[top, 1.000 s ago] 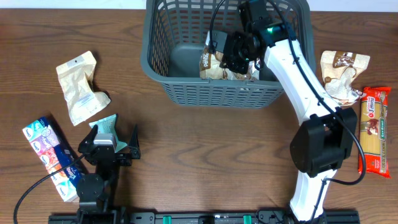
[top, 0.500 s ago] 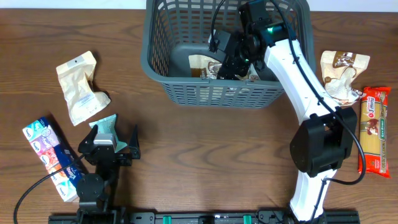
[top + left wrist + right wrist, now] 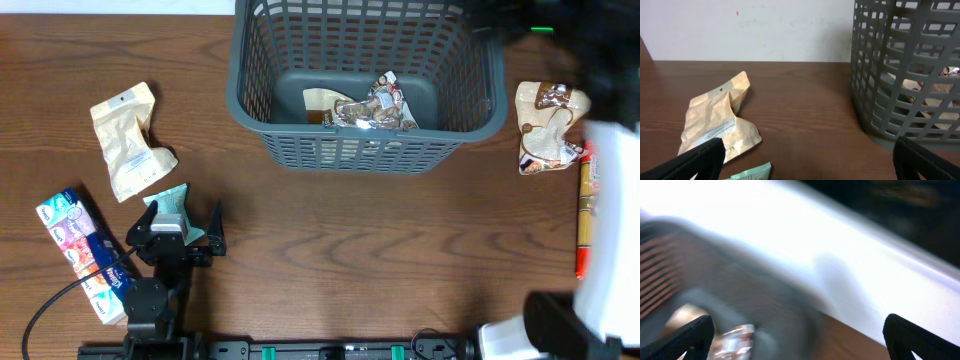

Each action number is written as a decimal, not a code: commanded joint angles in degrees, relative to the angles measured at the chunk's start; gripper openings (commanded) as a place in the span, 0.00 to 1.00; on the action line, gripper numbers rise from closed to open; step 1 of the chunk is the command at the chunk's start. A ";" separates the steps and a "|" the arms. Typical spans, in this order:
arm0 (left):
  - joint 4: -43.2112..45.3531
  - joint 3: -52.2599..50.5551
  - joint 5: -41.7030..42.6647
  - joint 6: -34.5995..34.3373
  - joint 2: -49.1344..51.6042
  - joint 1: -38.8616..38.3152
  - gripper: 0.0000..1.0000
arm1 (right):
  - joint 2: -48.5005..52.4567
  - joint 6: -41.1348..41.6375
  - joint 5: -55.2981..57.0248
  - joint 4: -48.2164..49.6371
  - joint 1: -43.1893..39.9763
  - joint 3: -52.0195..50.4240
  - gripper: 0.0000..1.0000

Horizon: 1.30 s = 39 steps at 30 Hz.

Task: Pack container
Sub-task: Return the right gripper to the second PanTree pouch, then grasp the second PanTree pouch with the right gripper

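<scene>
The container (image 3: 350, 150), a dark grey slotted basket, stands at the back centre. Inside it lie a beige packet (image 3: 320, 102) and a crumpled silver-brown packet (image 3: 376, 106). My right arm (image 3: 612, 140) is a motion blur at the right edge, outside the basket. In the right wrist view my right gripper (image 3: 800, 342) is open and empty, with the blurred basket (image 3: 765, 305) and the silver packet (image 3: 735, 337) below. My left gripper (image 3: 176, 222) rests open near the front left, over a mint-green packet (image 3: 168, 203). The left wrist view shows the basket wall (image 3: 905, 75) ahead right.
A beige pouch (image 3: 128, 140) lies at the left, also in the left wrist view (image 3: 717, 117). A colourful multipack (image 3: 82, 255) sits at the front left. A brown-and-white pouch (image 3: 545, 125) and a red pasta pack (image 3: 582, 215) lie at the right, by the blurred arm.
My right gripper opened and let the silver-brown packet fall into the basket beside the beige one. The right arm then swung out of the basket to the right. The left arm stayed still.
</scene>
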 commanded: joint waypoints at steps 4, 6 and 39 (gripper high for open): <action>-1.42 -1.29 0.04 -1.18 1.03 -0.17 0.99 | 1.70 14.10 4.68 -9.27 -15.96 -0.96 0.99; -1.42 -1.29 0.04 -1.18 1.03 -0.17 0.99 | 4.00 14.23 5.09 -12.92 -19.50 -1.29 0.99; -1.38 -1.29 0.02 -1.18 1.03 -0.17 0.99 | 46.51 4.50 4.22 -17.79 -26.29 -1.36 0.99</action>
